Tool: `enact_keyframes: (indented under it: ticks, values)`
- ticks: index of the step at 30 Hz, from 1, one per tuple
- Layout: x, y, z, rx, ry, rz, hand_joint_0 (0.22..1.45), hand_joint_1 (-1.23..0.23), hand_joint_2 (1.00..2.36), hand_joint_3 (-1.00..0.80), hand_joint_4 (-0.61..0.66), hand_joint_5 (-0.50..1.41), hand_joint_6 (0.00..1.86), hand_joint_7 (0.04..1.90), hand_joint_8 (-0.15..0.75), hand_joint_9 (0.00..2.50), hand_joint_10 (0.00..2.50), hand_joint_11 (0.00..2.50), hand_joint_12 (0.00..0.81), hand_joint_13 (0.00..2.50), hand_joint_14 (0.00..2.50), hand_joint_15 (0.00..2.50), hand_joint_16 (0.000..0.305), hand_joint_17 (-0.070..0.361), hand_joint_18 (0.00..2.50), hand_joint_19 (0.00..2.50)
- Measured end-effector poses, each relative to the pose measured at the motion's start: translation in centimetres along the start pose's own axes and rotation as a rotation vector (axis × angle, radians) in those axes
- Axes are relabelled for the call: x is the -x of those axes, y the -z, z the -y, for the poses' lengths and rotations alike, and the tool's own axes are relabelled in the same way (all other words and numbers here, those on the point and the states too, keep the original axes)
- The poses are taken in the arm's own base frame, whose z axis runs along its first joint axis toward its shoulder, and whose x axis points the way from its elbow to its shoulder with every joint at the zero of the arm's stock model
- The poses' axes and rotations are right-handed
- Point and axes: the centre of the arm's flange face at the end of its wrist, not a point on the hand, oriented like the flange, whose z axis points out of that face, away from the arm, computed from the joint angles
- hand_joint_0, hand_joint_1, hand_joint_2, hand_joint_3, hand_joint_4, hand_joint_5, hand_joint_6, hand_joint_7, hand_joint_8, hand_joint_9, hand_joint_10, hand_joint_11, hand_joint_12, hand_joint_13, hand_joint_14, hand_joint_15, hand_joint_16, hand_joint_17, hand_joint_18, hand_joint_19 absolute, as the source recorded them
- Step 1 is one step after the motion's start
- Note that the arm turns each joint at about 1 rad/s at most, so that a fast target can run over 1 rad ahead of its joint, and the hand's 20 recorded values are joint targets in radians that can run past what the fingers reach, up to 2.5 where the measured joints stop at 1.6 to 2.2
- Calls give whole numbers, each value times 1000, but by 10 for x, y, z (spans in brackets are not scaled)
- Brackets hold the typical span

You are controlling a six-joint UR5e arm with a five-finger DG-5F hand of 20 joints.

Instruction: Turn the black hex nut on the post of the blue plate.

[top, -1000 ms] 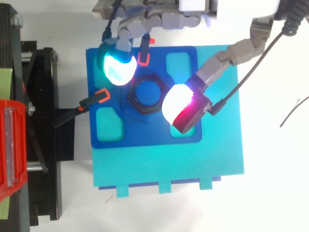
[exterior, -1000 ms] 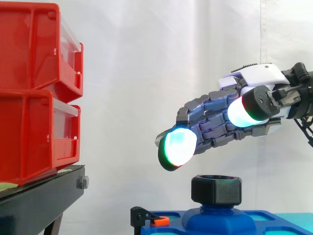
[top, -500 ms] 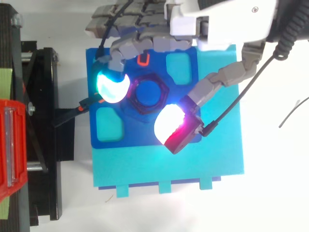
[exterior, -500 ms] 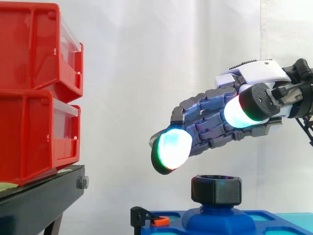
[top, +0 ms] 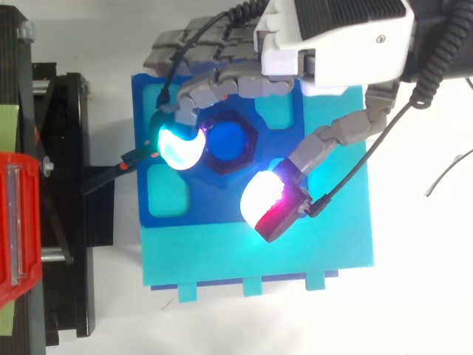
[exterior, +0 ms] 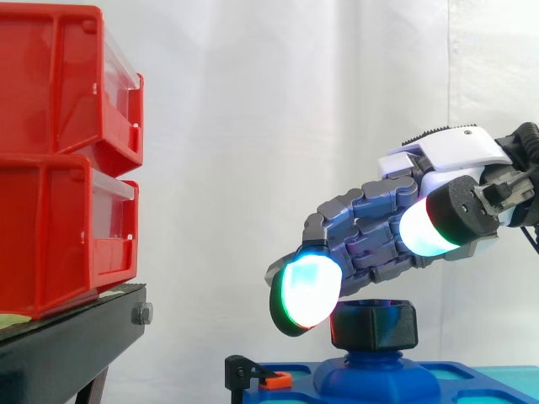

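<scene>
The hand (top: 332, 37) hangs over the black hex nut (exterior: 373, 324) on the blue plate (top: 199, 212), its fingers (top: 177, 146) spread loosely and gripping nothing.

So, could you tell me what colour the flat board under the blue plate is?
The flat board is turquoise; the top view shows it best.

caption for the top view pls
Robot hand spread over the black hex nut on the blue plate, one glowing fingertip beside it, thumb pad clear of it.
</scene>
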Motion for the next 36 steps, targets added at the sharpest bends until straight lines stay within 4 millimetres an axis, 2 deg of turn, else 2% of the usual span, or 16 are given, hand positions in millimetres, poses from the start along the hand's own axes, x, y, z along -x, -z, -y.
enact_keyframes:
  ticks: [18,36]
  values:
    - [3,2,4,-5,-1,4,427,-555,1000,-500,161,-251,503,898,228,0,0,0,345,0,0,0,46,103,0,0]
    - [17,11,22,-9,28,8,427,-554,1000,-500,161,-251,503,898,229,0,0,0,344,0,0,0,46,103,0,0]
